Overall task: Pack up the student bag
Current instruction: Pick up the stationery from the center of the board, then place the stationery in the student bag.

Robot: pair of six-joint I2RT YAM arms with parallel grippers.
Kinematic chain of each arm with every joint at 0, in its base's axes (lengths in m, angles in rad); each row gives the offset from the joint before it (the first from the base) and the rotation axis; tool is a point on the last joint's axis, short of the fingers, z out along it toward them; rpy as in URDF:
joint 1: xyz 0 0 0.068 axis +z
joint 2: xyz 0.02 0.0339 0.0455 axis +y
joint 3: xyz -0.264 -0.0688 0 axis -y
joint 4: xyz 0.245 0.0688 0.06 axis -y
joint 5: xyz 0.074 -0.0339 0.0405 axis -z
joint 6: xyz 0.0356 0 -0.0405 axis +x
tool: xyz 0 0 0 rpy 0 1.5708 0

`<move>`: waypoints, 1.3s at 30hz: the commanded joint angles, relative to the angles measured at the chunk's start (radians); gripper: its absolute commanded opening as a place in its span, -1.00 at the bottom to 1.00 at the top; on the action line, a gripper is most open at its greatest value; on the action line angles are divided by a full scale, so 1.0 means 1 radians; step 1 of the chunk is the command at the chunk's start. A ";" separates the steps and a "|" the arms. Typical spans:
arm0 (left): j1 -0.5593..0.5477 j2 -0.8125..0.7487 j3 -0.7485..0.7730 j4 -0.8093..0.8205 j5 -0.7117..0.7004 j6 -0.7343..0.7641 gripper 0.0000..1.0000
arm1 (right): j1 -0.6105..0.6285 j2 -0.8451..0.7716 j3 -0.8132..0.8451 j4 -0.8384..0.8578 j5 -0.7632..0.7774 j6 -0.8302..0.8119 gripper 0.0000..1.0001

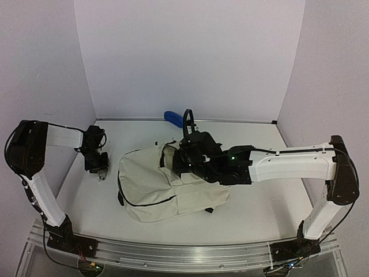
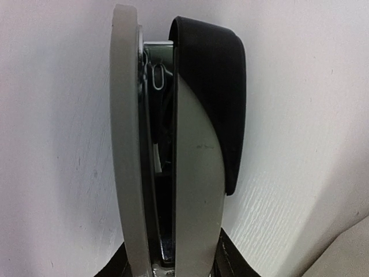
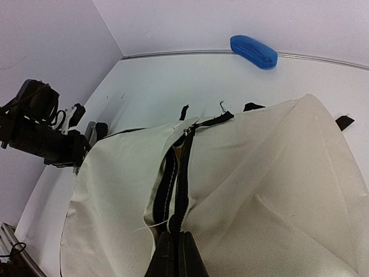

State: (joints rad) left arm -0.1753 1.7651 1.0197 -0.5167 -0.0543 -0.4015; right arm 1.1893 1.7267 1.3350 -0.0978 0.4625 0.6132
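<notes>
No writing, label, brand, number or sign can be read in any view. The bag shows only plain cream cloth, and the blue case on the tabletop has a plain shell.

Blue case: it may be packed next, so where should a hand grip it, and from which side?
Probably across its narrow width at mid-length, from above: the blue case lies flat, long and rounded, close to the back wall.

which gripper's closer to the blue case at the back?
Right. The right gripper sits at the top of the backpack, just in front of the blue case; the left gripper is out to the backpack's left, farther away.
</notes>
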 commanded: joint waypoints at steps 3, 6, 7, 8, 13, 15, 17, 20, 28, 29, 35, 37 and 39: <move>0.000 -0.202 -0.011 0.010 0.048 -0.015 -0.43 | 0.004 -0.030 0.048 0.090 0.023 -0.008 -1.00; 0.000 -0.298 -0.010 -0.011 0.139 -0.017 -0.45 | 0.003 -0.039 0.045 0.090 0.039 -0.014 -1.00; -0.001 -0.325 -0.004 -0.020 0.189 -0.019 -0.46 | 0.001 -0.041 0.047 0.090 0.042 -0.017 -1.00; -0.001 -0.349 0.007 -0.036 0.241 -0.023 -0.47 | 0.000 -0.042 0.049 0.090 0.042 -0.020 -1.00; -0.015 -0.448 0.058 -0.090 0.557 -0.060 -0.54 | -0.016 -0.043 0.059 0.090 0.039 -0.027 -1.00; -0.021 -0.485 0.064 -0.094 0.714 -0.083 -0.54 | -0.025 -0.041 0.062 0.090 0.033 -0.026 -1.00; -0.033 -0.523 0.063 -0.095 0.826 -0.113 -0.55 | -0.036 -0.038 0.065 0.090 0.025 -0.022 -1.00; -0.077 -0.573 0.057 -0.091 0.911 -0.133 -0.56 | -0.048 -0.040 0.067 0.090 0.015 -0.015 -1.00; -0.243 -0.555 0.077 -0.110 0.905 -0.123 -0.63 | -0.053 -0.043 0.075 0.090 0.005 -0.007 -1.00; -0.257 -0.542 0.086 -0.122 0.901 -0.114 -0.64 | -0.053 -0.044 0.075 0.090 0.005 -0.004 -1.00; -0.377 -0.439 0.173 -0.203 0.863 -0.072 -0.67 | -0.053 -0.046 0.083 0.090 0.019 0.003 -1.00; -0.412 -0.398 0.196 -0.221 0.848 -0.061 -0.68 | -0.054 -0.045 0.091 0.090 0.021 0.000 -1.00; -0.439 -0.367 0.221 -0.233 0.834 -0.052 -0.69 | -0.054 -0.046 0.095 0.090 0.020 -0.002 -1.00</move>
State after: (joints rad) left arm -0.5670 1.3602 1.1481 -0.7399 0.7810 -0.4975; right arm 1.1439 1.7267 1.3508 -0.0939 0.4438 0.6060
